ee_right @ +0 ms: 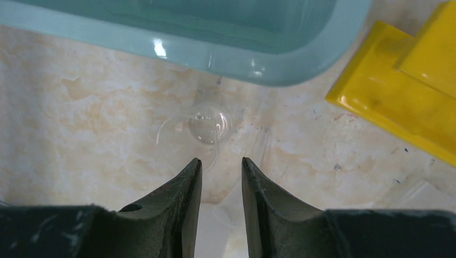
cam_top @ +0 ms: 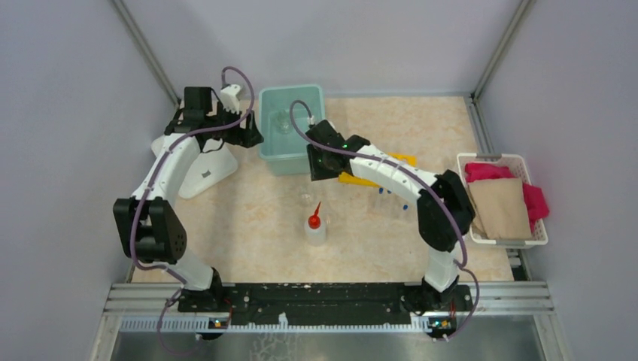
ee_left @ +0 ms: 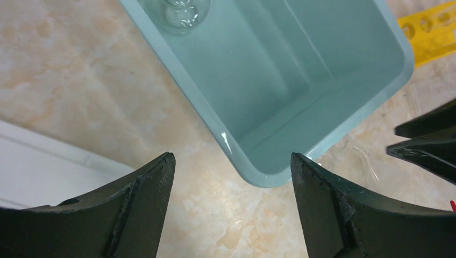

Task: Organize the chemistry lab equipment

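**Left arm:** the left gripper [ee_left: 232, 157] hangs with its fingers spread wide and empty above a corner of the pale teal plastic bin [ee_left: 344, 70]. One small clear glass cup [ee_left: 180, 13] sits inside that bin.

**Right arm:** the right gripper [ee_right: 219, 161] has its fingers only narrowly parted, with nothing between them, over the beige marbled table [ee_right: 80, 118]. A second clear glass cup [ee_right: 207, 126] rests on the table just ahead of the tips, near the bin's outer wall.

**Other items:**
- The yellow holed rack [ee_right: 408, 91] lies close by on the table.
- The translucent squeeze bottle with red pointed nozzle [cam_top: 315, 226] stands upright near the table's middle.
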Controlling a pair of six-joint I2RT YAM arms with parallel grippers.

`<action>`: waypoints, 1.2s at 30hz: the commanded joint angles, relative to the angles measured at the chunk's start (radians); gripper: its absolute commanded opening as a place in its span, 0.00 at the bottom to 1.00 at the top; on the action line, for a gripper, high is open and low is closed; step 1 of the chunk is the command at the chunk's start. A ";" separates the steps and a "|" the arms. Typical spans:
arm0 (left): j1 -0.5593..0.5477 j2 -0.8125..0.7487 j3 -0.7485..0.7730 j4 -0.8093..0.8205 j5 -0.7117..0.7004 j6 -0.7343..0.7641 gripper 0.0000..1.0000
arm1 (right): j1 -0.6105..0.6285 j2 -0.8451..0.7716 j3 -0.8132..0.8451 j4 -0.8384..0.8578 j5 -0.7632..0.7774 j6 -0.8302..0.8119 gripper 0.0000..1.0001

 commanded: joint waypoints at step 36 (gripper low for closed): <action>0.023 0.162 -0.094 0.083 0.098 0.002 0.69 | 0.029 0.190 0.022 0.097 -0.018 -0.049 0.08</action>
